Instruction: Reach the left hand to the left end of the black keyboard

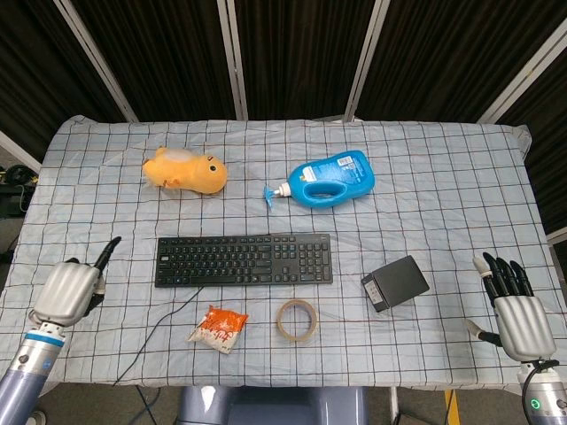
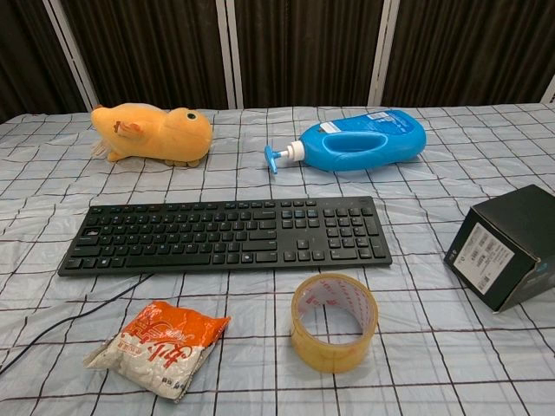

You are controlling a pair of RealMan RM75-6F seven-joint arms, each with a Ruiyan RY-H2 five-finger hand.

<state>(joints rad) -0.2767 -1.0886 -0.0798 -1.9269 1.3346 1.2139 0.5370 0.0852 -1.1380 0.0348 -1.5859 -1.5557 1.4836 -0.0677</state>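
Dark curtains behind checked tablecloth under black keyboard

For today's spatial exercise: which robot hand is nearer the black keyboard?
Left. The left hand sits just off the black keyboard's left end; the right hand is far beyond its right end.

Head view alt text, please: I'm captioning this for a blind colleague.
Seen from above, the left hand hovers over the checked tablecloth just left of the black keyboard, not touching it, one finger extended toward it. The right hand sits at the table's right edge, holding nothing. Also there: orange plush toy, blue bottle, black box, tape roll, snack packet.
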